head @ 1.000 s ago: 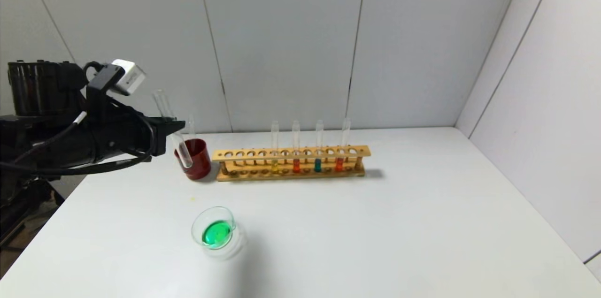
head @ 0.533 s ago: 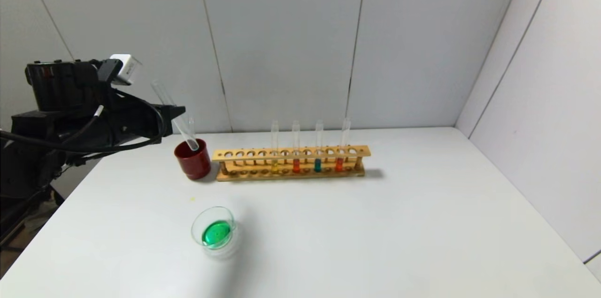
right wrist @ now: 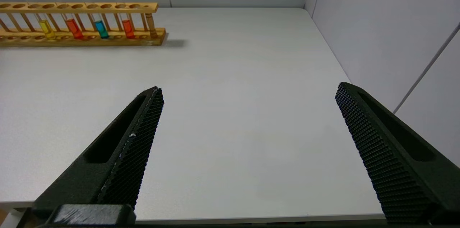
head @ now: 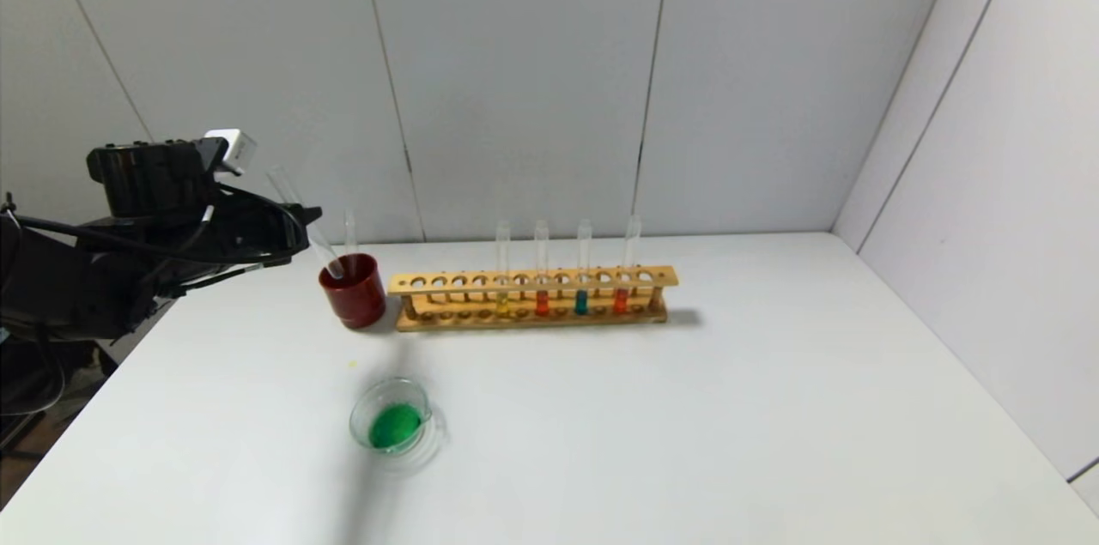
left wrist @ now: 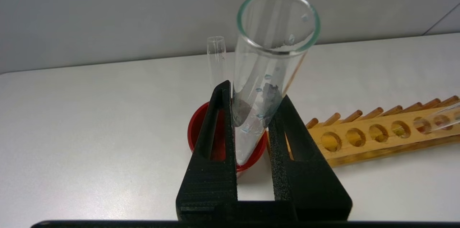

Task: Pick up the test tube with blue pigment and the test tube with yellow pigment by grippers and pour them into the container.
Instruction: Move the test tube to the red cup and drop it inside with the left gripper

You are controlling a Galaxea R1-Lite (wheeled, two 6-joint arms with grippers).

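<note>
A white desk (head: 687,408) stands before grey wall panels. The left gripper (left wrist: 251,113) is clamped on an empty clear test tube (left wrist: 266,77), tilted, with droplets inside; its rounded bottom dips into a dark red cup (head: 354,292) at the left end of a wooden rack (head: 532,298). A second empty tube (head: 349,232) stands upright in that cup. The rack holds four upright tubes: from left, one with yellow liquid (head: 502,302), one orange-red (head: 542,302), one teal-blue (head: 581,301), one orange-red (head: 620,299). The container (head: 393,425), a shallow clear glass dish holding green liquid, sits on the desk nearer the robot, well apart from the cup. The right gripper (right wrist: 248,134) hovers over bare desk on the right side, jaws spread wide, holding nothing.
</note>
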